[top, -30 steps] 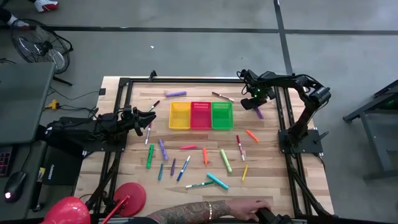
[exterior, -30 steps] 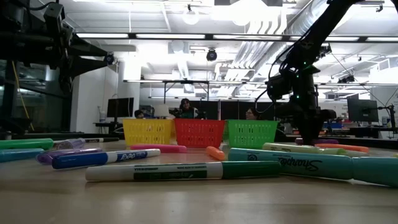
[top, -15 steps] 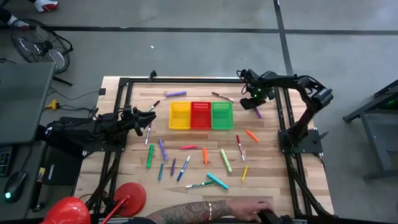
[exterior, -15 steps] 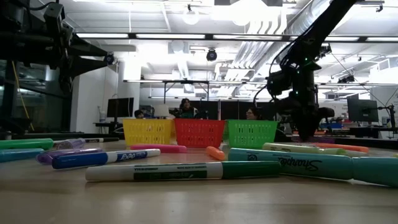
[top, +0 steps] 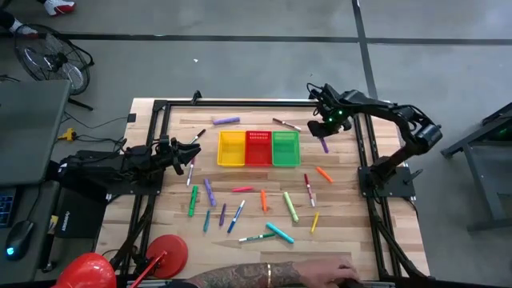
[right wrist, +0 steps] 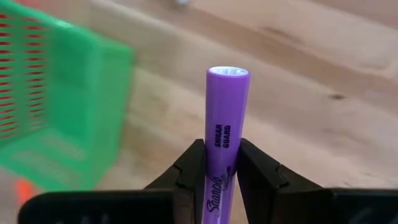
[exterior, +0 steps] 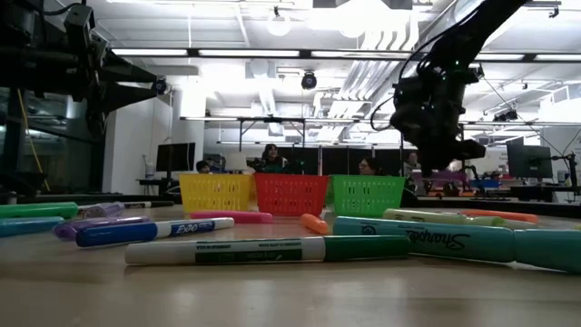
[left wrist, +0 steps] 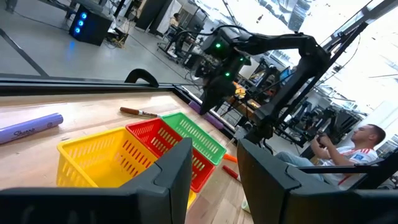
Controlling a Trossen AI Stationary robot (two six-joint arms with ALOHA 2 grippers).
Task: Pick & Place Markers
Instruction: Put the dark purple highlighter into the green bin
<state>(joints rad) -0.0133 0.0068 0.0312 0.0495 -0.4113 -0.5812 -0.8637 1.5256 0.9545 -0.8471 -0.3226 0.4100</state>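
since the earlier frames the right hand has been lifted from the desk and carried slightly toward the baskets; in the low view it now hangs higher, above the basket rims. the thin purple marker that lay on the wood by the right edge a second ago has gone up with it and is clamped between the two dark fingers, its pale end pointing away from the wrist. in the high view that marker is seen just beside the green mesh basket, off the desk. nothing else has shifted.

the left hand is parked over the left side of the desk, near the yellow mesh basket; its fingers are held apart with nothing between them.

three mesh baskets are counted, standing touching in a row: yellow, red and green. about nineteen loose markers are counted on the wood. behind the baskets lie one purple marker and one dark marker with a pale end. the rest are scattered in front: roughly three purple, three green, two orange, two blue, two red or pink, one teal, one yellow, and a few that cannot be told by colour. a tattooed forearm of a person is seen at the near edge.
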